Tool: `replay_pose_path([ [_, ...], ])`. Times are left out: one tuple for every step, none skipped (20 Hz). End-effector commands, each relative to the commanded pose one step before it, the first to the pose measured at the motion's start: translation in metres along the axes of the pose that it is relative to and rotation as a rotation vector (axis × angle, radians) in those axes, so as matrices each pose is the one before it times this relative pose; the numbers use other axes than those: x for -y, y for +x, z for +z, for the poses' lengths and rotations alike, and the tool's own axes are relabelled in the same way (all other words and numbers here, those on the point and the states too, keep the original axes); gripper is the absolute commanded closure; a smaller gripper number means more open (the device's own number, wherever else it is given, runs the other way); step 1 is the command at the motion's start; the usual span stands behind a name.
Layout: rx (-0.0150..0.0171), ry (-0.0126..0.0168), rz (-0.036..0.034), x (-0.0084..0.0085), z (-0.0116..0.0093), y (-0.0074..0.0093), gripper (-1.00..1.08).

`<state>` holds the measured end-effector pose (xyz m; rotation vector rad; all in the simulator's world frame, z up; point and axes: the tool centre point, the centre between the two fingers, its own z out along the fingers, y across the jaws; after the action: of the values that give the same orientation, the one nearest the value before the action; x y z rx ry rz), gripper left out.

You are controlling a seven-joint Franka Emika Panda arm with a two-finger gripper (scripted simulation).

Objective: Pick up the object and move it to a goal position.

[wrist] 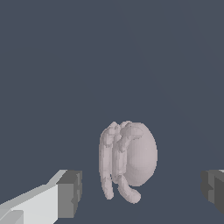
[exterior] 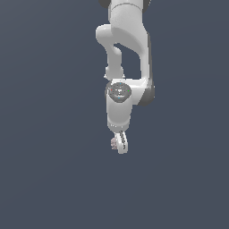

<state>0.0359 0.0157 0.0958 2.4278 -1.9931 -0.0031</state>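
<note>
The object [wrist: 129, 159] is a small pinkish-grey lumpy blob with ridged folds on one side, lying on the dark grey surface. In the wrist view it sits between my two grey finger pads [wrist: 70, 192], apart from both, with wide gaps on each side. My gripper [wrist: 142, 190] is open around it. In the exterior view the white arm reaches down and the gripper [exterior: 120, 145] hangs over the object [exterior: 113, 142], of which only a pink sliver shows beside the fingers.
Flat, featureless dark grey ground [exterior: 44, 134] extends in every direction. No other objects, containers or edges are visible.
</note>
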Motion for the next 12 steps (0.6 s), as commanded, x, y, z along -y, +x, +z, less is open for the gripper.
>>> replay_pose_path([
  [-0.00077, 0.00112, 0.02191, 0.00074, 0.00066, 0.00012, -0.92],
  [-0.00017, 0.00022, 0.00487, 0.00016, 0.00017, -0.00001, -0.92],
  [-0.00012, 0.00016, 0.00352, 0.00011, 0.00012, 0.00001, -0.92],
  [-0.00007, 0.00010, 0.00207, 0.00007, 0.00007, -0.00002, -0.92],
  [-0.00002, 0.00003, 0.00069, 0.00002, 0.00002, -0.00001, -0.92],
  [0.00017, -0.00033, -0.00457, -0.00017, -0.00008, -0.00005, -0.92],
  [0.00000, 0.00000, 0.00000, 0.00000, 0.00040, -0.00003, -0.92],
  [0.00000, 0.00000, 0.00000, -0.00001, 0.00120, -0.00008, -0.92],
  [0.00000, 0.00000, 0.00000, -0.00002, 0.00200, -0.00013, -0.92],
  [0.00000, 0.00003, 0.00069, -0.00011, 0.00277, 0.00026, -0.92],
  [0.00000, 0.00000, 0.00000, -0.00006, 0.00357, -0.00024, -0.92],
  [-0.00001, 0.00003, 0.00098, -0.00018, 0.00433, 0.00034, -0.92],
])
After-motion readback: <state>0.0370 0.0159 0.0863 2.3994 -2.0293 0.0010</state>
